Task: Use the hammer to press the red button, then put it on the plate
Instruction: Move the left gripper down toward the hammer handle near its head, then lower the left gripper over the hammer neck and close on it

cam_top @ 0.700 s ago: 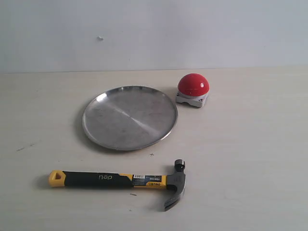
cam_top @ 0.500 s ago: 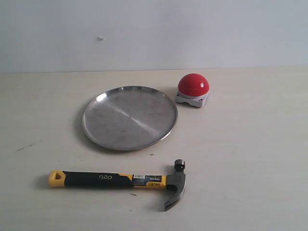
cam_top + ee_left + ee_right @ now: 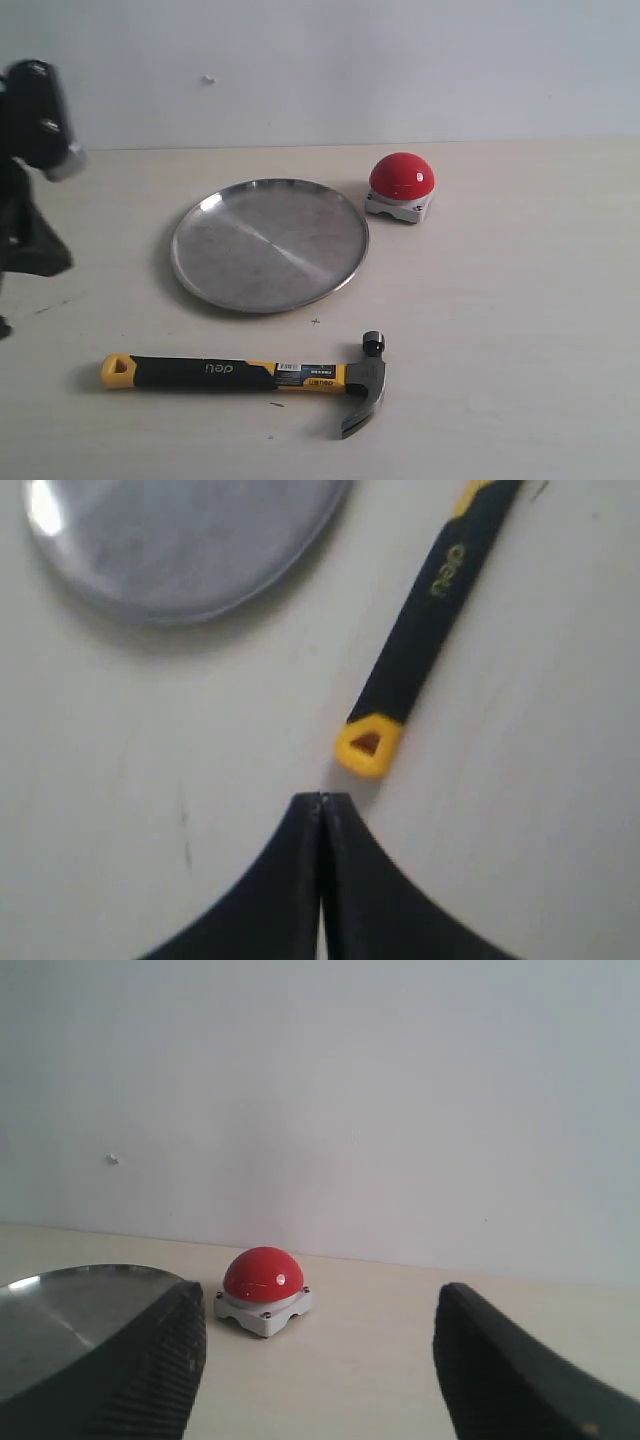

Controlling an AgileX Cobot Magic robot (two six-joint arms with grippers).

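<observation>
You're facing a head-heavy hammer (image 3: 250, 372), best taken by its grippy handle; left tool (image 3: 320, 800) is sitting closed, right tool (image 3: 318, 1305) gaping, both empty.

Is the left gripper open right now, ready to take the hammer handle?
No: the left gripper is shut, its fingertips touching each other, and the hammer lies untouched beyond them.
</observation>
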